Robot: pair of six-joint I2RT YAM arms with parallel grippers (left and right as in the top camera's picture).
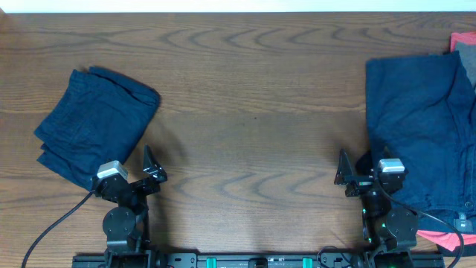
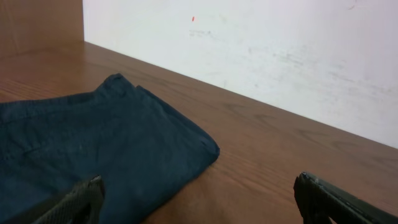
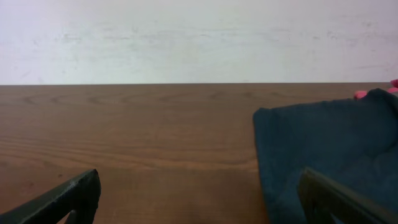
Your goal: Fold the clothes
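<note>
So, down at the near edge the left gripper [image 1: 154, 170] is spread wide with nothing in it, and the right gripper [image 1: 346, 173] is the same. Just past the left one lies a folded navy garment [image 1: 97, 123]. A bigger navy pile [image 1: 416, 126] covers the table [image 1: 253, 104] on the right, with pink cloth [image 1: 462, 39] peeking out behind

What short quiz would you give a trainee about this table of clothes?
1. True or false: the folded navy garment lies on the robot's left side of the table.
2. Both arms' jaws are: A) open and empty; B) shut on fabric; C) shut on nothing.
3. What colour is the cloth peeking out at the near edge of the navy pile?
Key: 1 true; 2 A; 3 pink.
</note>
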